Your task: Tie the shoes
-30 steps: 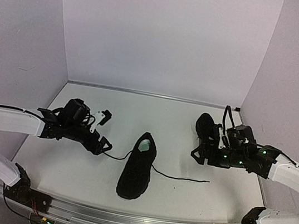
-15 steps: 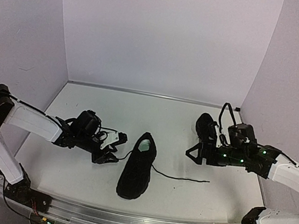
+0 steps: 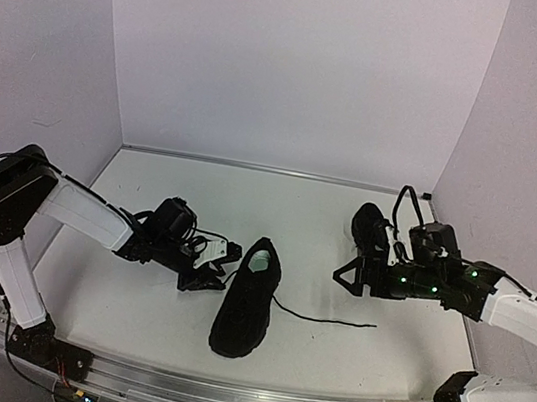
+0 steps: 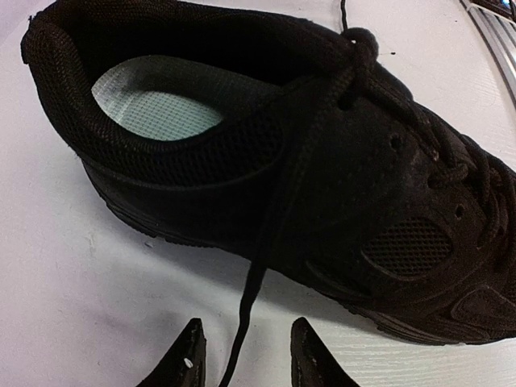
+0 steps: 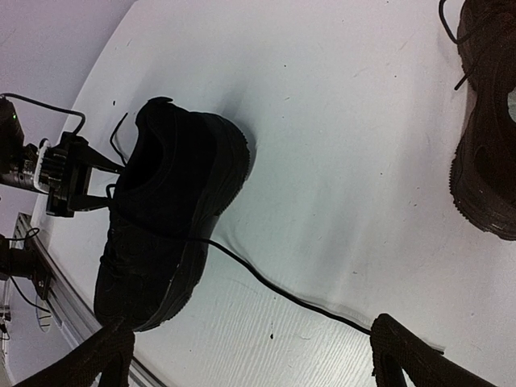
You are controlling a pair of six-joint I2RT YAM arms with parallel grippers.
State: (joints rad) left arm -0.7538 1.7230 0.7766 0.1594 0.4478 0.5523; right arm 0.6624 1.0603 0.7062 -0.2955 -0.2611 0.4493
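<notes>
One black shoe (image 3: 242,308) lies mid-table, toe toward me, its pale green insole (image 3: 262,258) showing. Its left lace (image 4: 266,242) trails off the shoe and runs between my left gripper's (image 4: 246,364) open jaws, which sit just below the shoe (image 4: 322,169) in the left wrist view. In the top view the left gripper (image 3: 216,265) is beside the shoe's heel. The right lace (image 3: 326,320) lies loose on the table. My right gripper (image 3: 349,274) is open and empty above the lace's (image 5: 282,292) far end. The second shoe (image 3: 371,226) sits back right.
The table's (image 3: 150,315) metal front rail (image 3: 218,401) runs along the near edge. White walls close in the back and both sides. The second shoe (image 5: 488,137) lies close behind my right arm, near the right wall.
My left arm has swung right toward the middle shoe and its open jaws now straddle the left lace. My right gripper has stayed in place.
</notes>
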